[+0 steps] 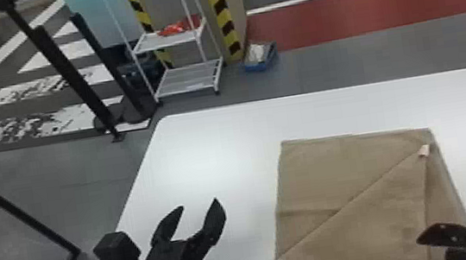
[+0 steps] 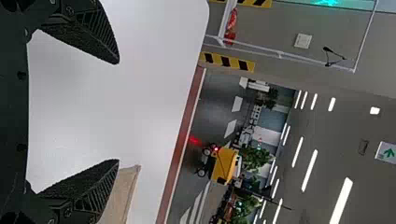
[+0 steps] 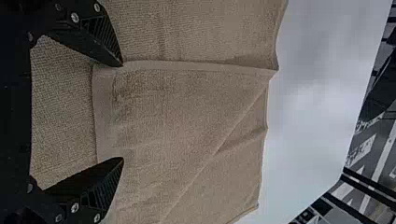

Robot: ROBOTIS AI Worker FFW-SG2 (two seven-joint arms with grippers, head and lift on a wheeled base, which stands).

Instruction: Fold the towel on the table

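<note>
Head view.
Item: towel [image 1: 317,181], tan, part-folded; lying on the table [image 1: 212,143], its long axis apparently running away from the robot. Label [image 1: 424,151] sitting near the towel's far right corner.
Item: left end effector [image 1: 199,205]; standing well apart, to the towel's left, fingers spread.
Item: right end effector [image 1: 432,246]; hanging at the towel's near right part, the nearer of the two.

Left wrist view.
Item: left end effector, fingers gaping, clamping nothing. Towel edge showing just beyond one finger, outside the gap.

Right wrist view.
Item: right end effector, fingers parting over the towel, clamping nothing; whether they are touching it, cannot tell. Hem [image 3: 102,116] crossing the gap, its corner lying just beside one fingertip.
Judgement: the coming move is probably turning on this hem, the right end effector needing little sideways travel, the left needing to move rightward to the towel first.
</note>
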